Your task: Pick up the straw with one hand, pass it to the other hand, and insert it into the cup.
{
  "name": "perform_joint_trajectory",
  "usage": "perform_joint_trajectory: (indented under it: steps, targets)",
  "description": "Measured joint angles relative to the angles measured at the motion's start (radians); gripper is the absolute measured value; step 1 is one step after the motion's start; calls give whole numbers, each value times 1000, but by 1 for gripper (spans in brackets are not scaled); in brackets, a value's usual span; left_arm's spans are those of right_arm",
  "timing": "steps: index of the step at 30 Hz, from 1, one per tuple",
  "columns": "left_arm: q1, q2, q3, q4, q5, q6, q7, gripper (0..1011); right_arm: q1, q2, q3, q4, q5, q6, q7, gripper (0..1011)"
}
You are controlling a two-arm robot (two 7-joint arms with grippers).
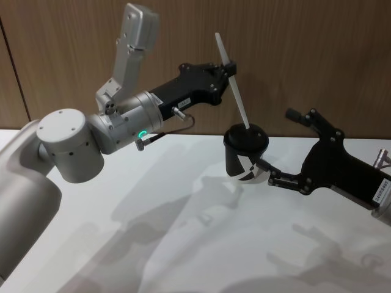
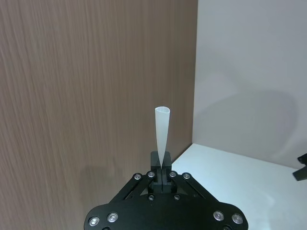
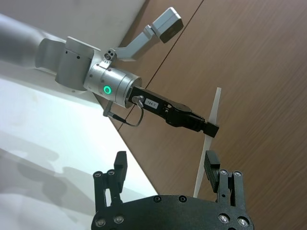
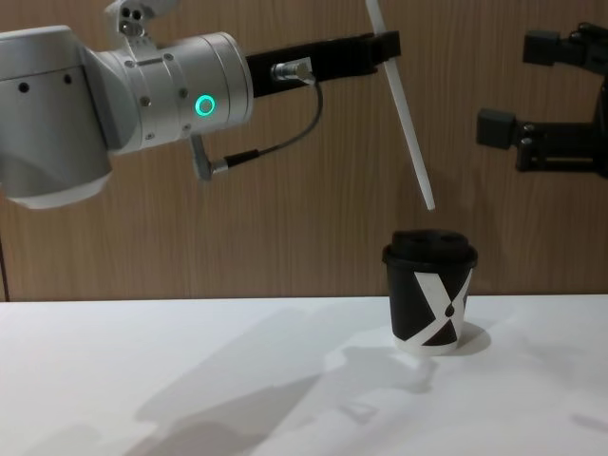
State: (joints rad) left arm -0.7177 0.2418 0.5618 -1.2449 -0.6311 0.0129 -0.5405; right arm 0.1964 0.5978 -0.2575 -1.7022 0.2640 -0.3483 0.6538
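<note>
The white straw [image 1: 232,79] hangs tilted in my left gripper [image 1: 229,66], which is shut on its upper part. In the chest view the straw [image 4: 404,109] ends a little above the black lid of the cup [image 4: 427,299]. The cup [image 1: 243,155] stands upright on the white table [image 1: 183,244]. My right gripper [image 1: 278,140] is open to the right of the cup, holding nothing. The left wrist view looks along the straw [image 2: 162,129], pinched in the left gripper [image 2: 162,171]. From the right wrist view, the open right gripper [image 3: 165,165] faces the straw [image 3: 216,103] and left gripper [image 3: 209,129].
A brown wood-panel wall [image 4: 285,190] rises directly behind the table [image 4: 190,380]. The left arm's silver wrist [image 1: 122,122] with its green ring and black cable reaches across above the table's left half.
</note>
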Motion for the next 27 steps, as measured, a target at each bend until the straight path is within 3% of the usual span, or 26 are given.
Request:
perform_joint_trajectory:
  steps: [10, 27]
  targets:
    - [-44, -28, 15, 70, 22, -1, -29, 1, 0, 0, 0, 0, 0, 0, 0, 1001]
    - [-109, -79, 26, 205, 47, -51, -93, 1, 0, 0, 0, 0, 0, 0, 0, 1001]
